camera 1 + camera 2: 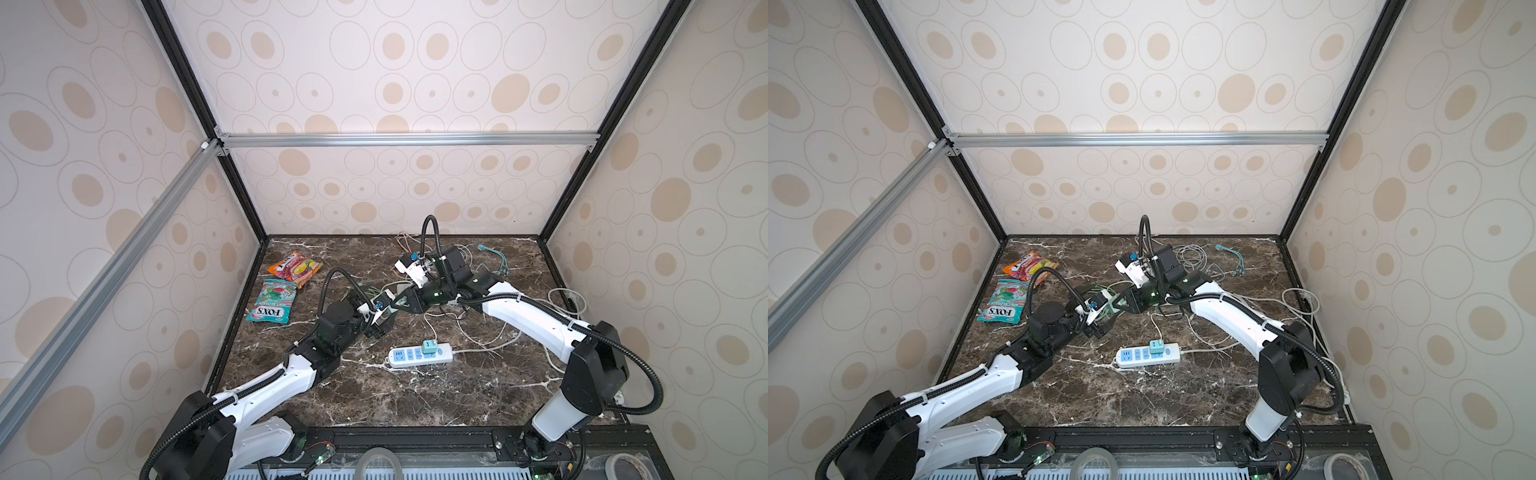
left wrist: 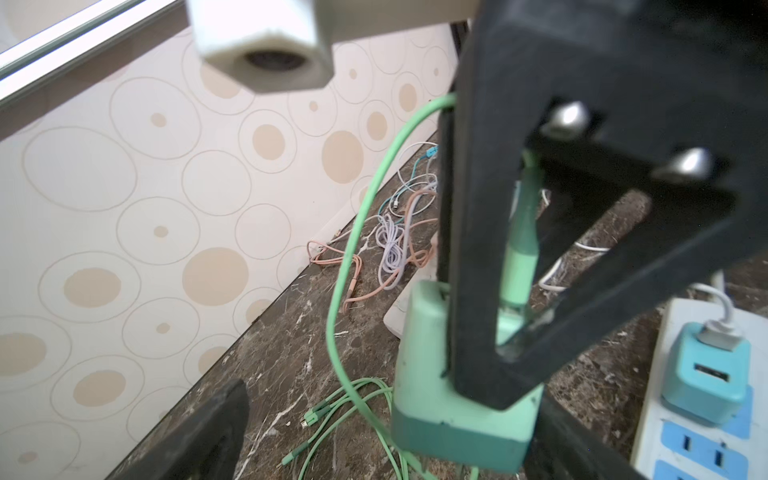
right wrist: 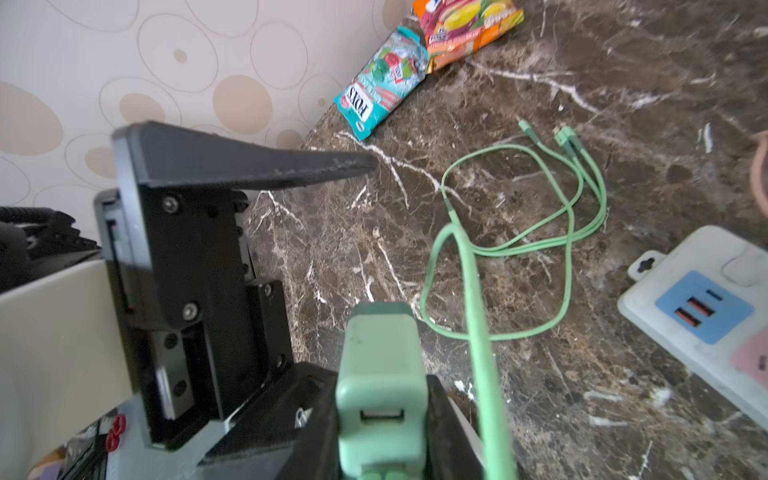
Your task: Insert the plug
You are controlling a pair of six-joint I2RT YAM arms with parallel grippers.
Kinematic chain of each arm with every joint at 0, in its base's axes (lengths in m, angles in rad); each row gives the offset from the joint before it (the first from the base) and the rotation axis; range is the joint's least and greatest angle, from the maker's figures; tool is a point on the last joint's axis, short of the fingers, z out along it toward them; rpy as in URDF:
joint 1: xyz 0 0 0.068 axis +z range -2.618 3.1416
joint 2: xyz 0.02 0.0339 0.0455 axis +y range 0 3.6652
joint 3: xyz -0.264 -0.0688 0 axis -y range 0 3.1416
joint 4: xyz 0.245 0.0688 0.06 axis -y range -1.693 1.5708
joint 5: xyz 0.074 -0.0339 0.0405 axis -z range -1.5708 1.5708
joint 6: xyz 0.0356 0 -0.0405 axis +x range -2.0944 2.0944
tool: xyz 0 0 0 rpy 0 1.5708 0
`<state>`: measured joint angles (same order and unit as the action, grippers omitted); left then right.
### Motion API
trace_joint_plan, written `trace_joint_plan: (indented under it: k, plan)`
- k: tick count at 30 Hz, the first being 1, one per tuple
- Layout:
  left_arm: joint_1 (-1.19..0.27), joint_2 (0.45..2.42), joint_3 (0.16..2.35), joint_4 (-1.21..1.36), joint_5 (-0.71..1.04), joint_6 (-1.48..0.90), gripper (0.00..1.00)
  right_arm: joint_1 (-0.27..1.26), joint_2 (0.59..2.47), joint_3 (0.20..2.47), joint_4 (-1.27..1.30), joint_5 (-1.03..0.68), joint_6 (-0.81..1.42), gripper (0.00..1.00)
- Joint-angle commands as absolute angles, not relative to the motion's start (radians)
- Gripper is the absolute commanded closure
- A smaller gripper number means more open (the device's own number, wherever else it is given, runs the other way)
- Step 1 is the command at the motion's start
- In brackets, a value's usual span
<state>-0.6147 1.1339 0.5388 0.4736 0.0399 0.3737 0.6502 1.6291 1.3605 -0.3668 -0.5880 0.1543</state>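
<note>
Bare marble table point(image 1: 415, 399) lies open below the power strip point(image 1: 419, 355). Mid-frame, both arms meet: the right gripper point(image 1: 402, 300) clamps the green adapter point(image 3: 380, 374), and the left gripper point(image 1: 384, 316) is spread wide around it.

The dark marble table point(image 1: 415, 399) is carrying a white power strip point(image 1: 419, 356) near its middle, and two candy bags point(image 1: 272, 303) are lying by its left edge. White cables point(image 1: 478, 350) are sprawling across the right side, a teal cable point(image 1: 496, 259) is lying toward the back, and a green cable point(image 3: 572, 232) is coiling on the stone.

Left arm point(image 1: 270, 386): white-and-black, stretched low toward centre.
Left gripper point(image 1: 385, 316): jaws spread wide.
Right arm point(image 1: 523, 316): forearm reaching leftward.
Right gripper point(image 3: 378, 378): jaws clamped, tip between left jaws.
</note>
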Motion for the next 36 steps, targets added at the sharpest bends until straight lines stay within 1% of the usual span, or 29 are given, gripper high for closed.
trace_joint_plan:
  k: [1, 6, 9, 12, 14, 15, 18, 21, 23, 25, 27, 30, 33, 36]
  plan:
    - [-0.566, 1.126, 0.537, 0.516, -0.135, 0.202, 0.02, 0.653, 1.568, 1.357, -0.393, -0.526, 0.108, 1.00]
    - [-0.449, 1.159, 0.556, 0.395, -0.212, -0.117, 0.02, 0.653, 1.535, 1.357, -0.414, -0.465, 0.053, 1.00]
    - [-0.428, 1.209, 0.593, 0.257, -0.292, -0.250, 0.02, 0.653, 1.515, 1.350, -0.410, -0.447, 0.033, 1.00]
    - [-0.408, 1.269, 0.637, 0.112, -0.294, -0.390, 0.02, 0.653, 1.505, 1.345, -0.399, -0.431, 0.026, 1.00]
    - [-0.408, 1.307, 0.662, 0.029, -0.293, -0.487, 0.07, 0.653, 1.505, 1.345, -0.397, -0.428, 0.026, 1.00]
    - [-0.408, 1.319, 0.666, 0.004, -0.284, -0.539, 0.11, 0.653, 1.505, 1.345, -0.395, -0.429, 0.028, 1.00]
    - [-0.408, 1.329, 0.645, -0.009, -0.260, -0.687, 0.20, 0.653, 1.512, 1.343, -0.388, -0.429, 0.036, 1.00]
    - [-0.408, 1.325, 0.614, 0.003, -0.253, -0.824, 0.24, 0.654, 1.516, 1.342, -0.384, -0.431, 0.045, 1.00]
    - [-0.408, 1.338, 0.621, -0.036, -0.271, -0.930, 0.31, 0.654, 1.516, 1.342, -0.383, -0.434, 0.045, 1.00]
    - [-0.408, 1.384, 0.674, -0.105, -0.249, -0.953, 0.36, 0.654, 1.516, 1.343, -0.384, -0.431, 0.045, 1.00]
    - [-0.408, 1.444, 0.737, -0.172, -0.217, -0.964, 0.38, 0.654, 1.514, 1.344, -0.386, -0.429, 0.043, 1.00]
    - [-0.407, 1.524, 0.789, -0.204, -0.190, -0.980, 0.45, 0.653, 1.513, 1.343, -0.384, -0.428, 0.044, 1.00]
    - [-0.410, 1.616, 0.869, -0.285, -0.203, -1.011, 0.56, 0.653, 1.510, 1.345, -0.385, -0.425, 0.046, 1.00]
    - [-0.422, 1.681, 0.919, -0.292, -0.195, -1.003, 0.57, 0.654, 1.508, 1.345, -0.385, -0.424, 0.041, 1.00]
